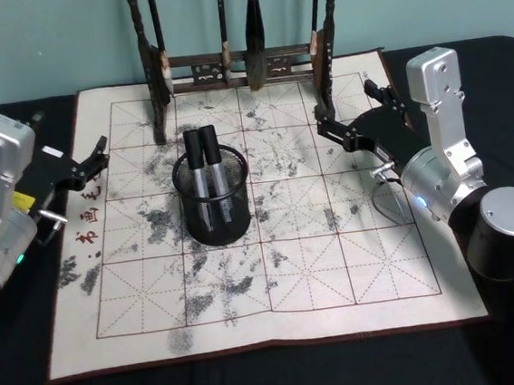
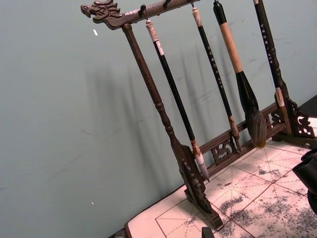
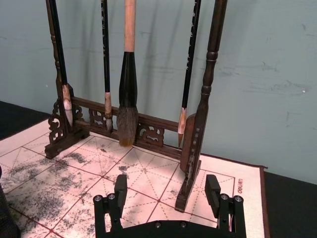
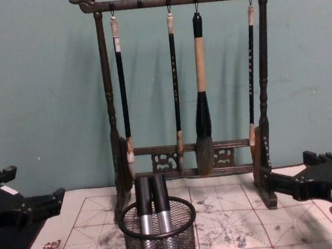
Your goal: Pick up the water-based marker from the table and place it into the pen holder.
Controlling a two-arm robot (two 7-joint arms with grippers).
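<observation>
Two markers (image 1: 206, 161) stand in the pen holder (image 1: 214, 217); our left gripper (image 1: 89, 165) and right gripper (image 1: 365, 120) flank the mat, fingers apart, empty. Swinging inward could topple the holder.

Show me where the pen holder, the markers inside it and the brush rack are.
pen holder (image 1: 180, 177): head view, on its solid black rim.
markers (image 1: 201, 147): head view, on a black cap.
brush rack (image 4: 108, 83): chest view, on its left upright post.
</observation>
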